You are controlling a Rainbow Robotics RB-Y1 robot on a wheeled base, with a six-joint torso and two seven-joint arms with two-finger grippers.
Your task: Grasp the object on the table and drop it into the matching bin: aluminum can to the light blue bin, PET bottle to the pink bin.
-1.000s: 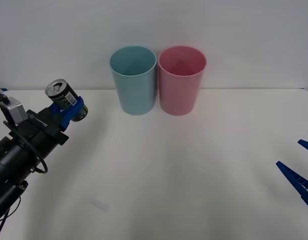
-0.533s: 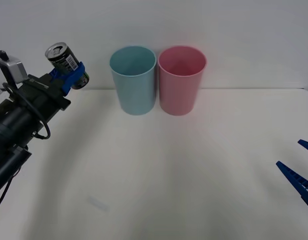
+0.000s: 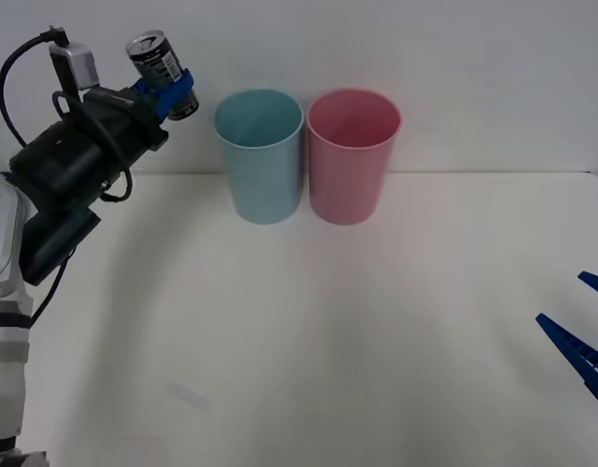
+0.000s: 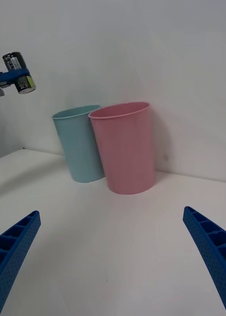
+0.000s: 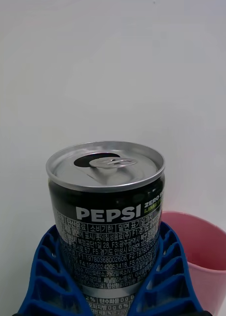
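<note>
Our left gripper [image 3: 172, 90] clamps the aluminum can [image 3: 158, 60], silver-topped, black-sided, white "PEPSI" print, high above the table [image 3: 376, 321], left of the light blue bin [image 3: 260, 156]. Our right gripper [image 3: 582, 326] hangs open, low at right.

Plain white wall [image 3: 454, 49] behind the far edge of the work surface, unmarked. Faint small pale smudge or scrap [image 3: 192, 396] on the near surface, left of centre; too indistinct to identify.
</note>
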